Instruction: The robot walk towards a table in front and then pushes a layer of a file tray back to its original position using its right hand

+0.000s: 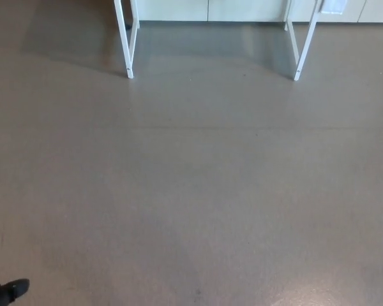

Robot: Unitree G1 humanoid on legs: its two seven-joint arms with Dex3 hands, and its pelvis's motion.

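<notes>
Nearest to us, a black tip of the left hand (9, 292) pokes in low; we cannot tell how it is set, and the right hand is out of view. Beyond it stretches bare grey floor (191, 191). Far ahead and to its right stand white table legs (129, 38); the surface itself and the file tray sit above the frame, unseen. We expect a light, stiff layer that slides easily: push flat on its front edge.
</notes>
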